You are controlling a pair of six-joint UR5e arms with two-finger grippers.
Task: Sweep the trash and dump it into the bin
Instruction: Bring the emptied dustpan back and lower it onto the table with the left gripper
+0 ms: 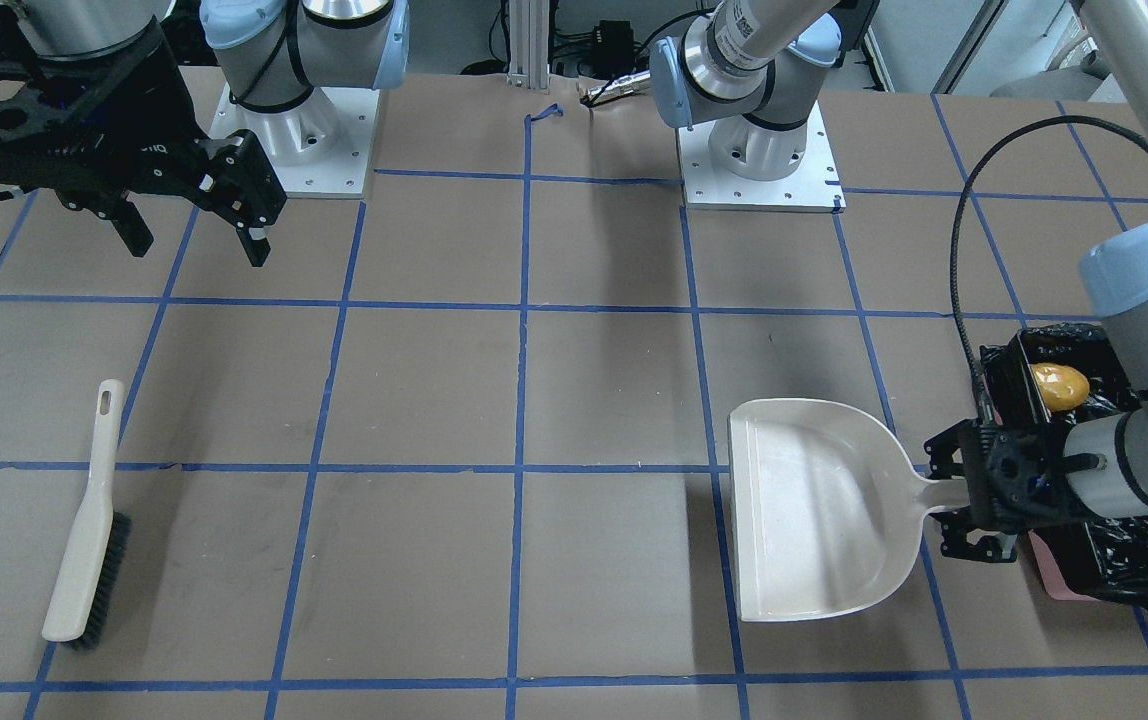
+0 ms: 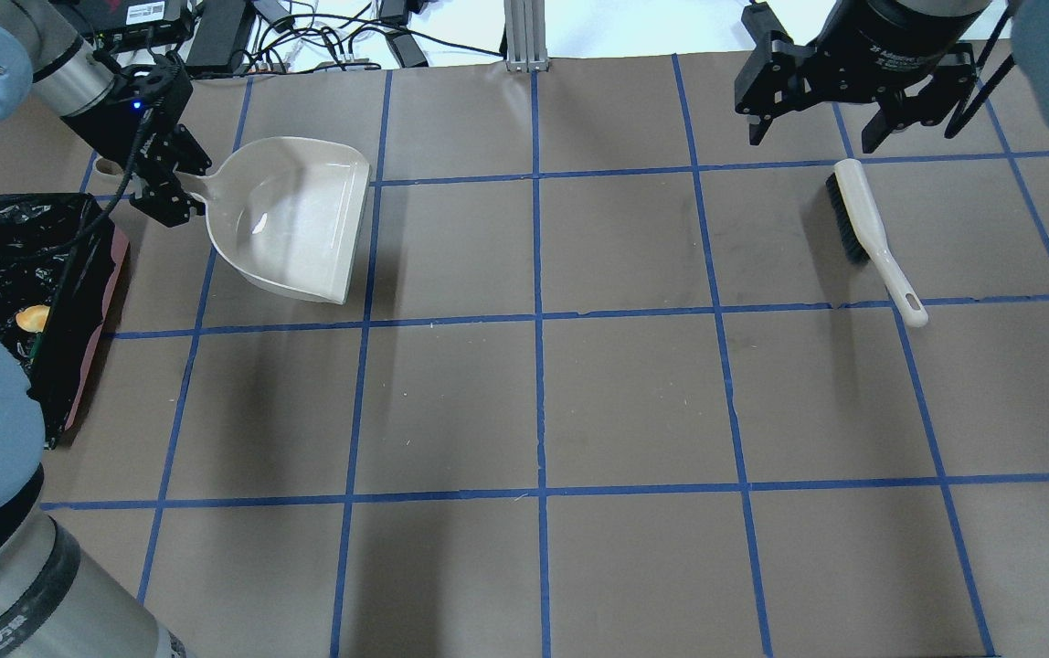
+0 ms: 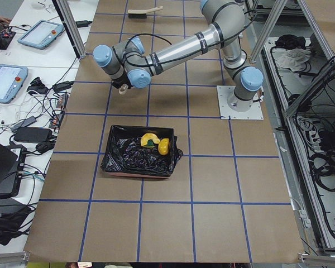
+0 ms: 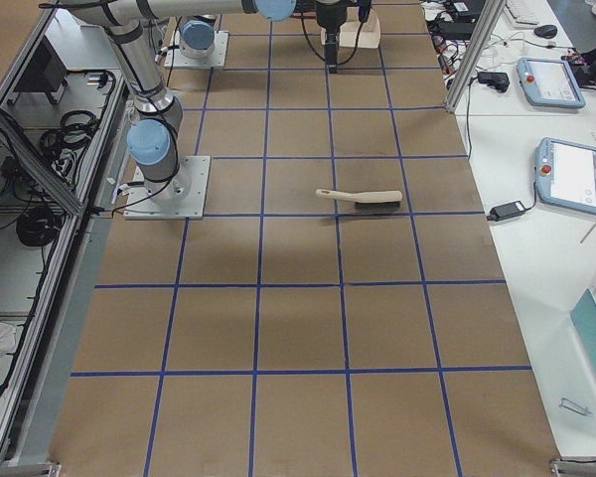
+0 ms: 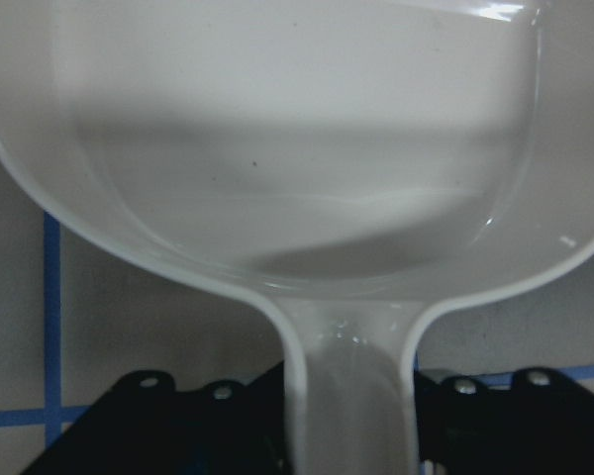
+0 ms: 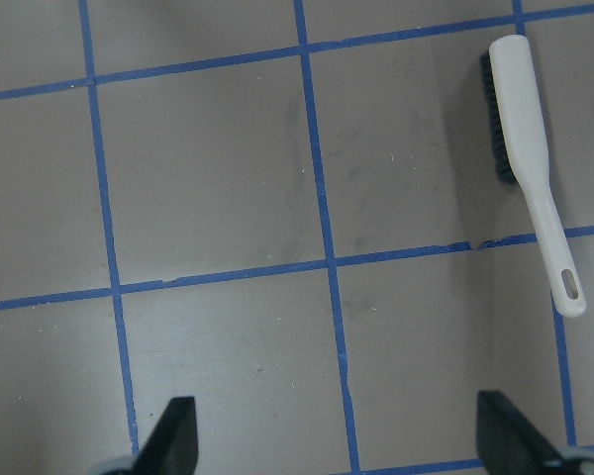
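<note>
Left gripper [image 2: 189,190] clamps the empty dustpan's [image 2: 291,219] handle beside the bin [image 3: 114,162], apparently post-dump; trash [image 3: 163,146] lies inside. Right gripper [image 2: 812,142], wide open and empty, hovers near the idle brush [image 2: 863,219].

left jaws clamped, right jaws apart
</note>
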